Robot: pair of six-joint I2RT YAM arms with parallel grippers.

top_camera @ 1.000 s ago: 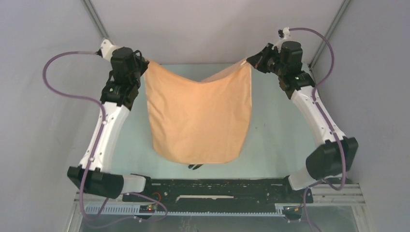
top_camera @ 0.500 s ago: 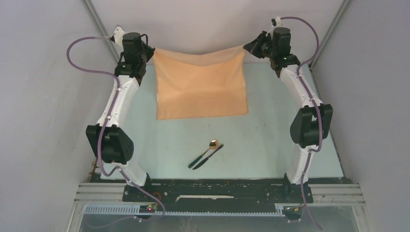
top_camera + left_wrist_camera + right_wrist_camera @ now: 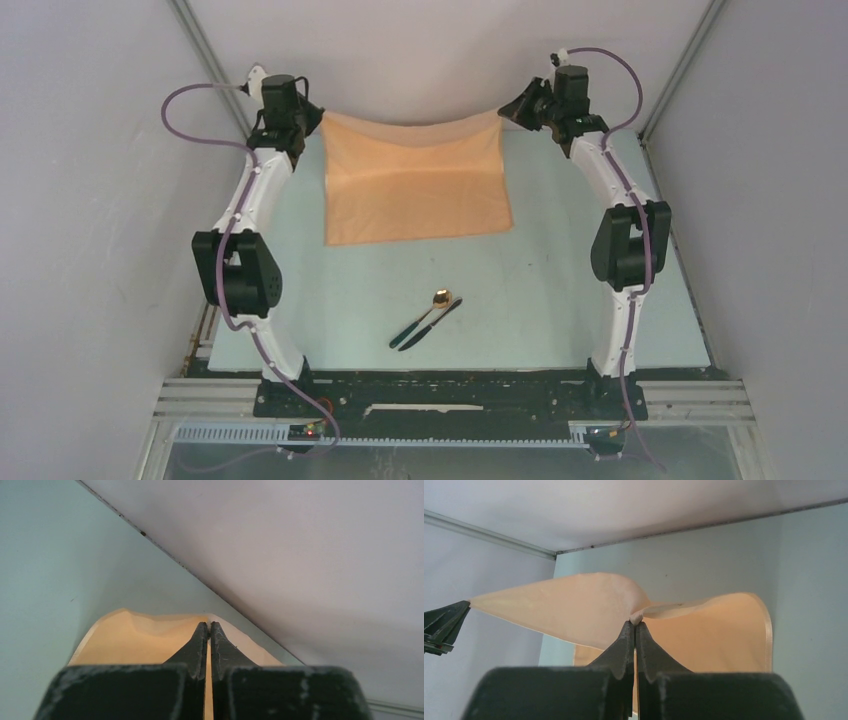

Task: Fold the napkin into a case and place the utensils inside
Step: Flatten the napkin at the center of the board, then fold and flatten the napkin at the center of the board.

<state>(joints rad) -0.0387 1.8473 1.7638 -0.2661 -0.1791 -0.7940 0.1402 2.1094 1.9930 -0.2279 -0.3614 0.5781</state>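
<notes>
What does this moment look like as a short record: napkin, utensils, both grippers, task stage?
napkin: unfolded, held up by its two far corners, far edge sagging between them, near part apparently lying on the table
left gripper: shut on one far corner of the cloth
right gripper: shut on the other far corner
spoon: on the table, nearer the arm bases than the cloth, apart from it
knife: right beside the spoon, roughly parallel
stage: no case formed yet, utensils untouched
</notes>
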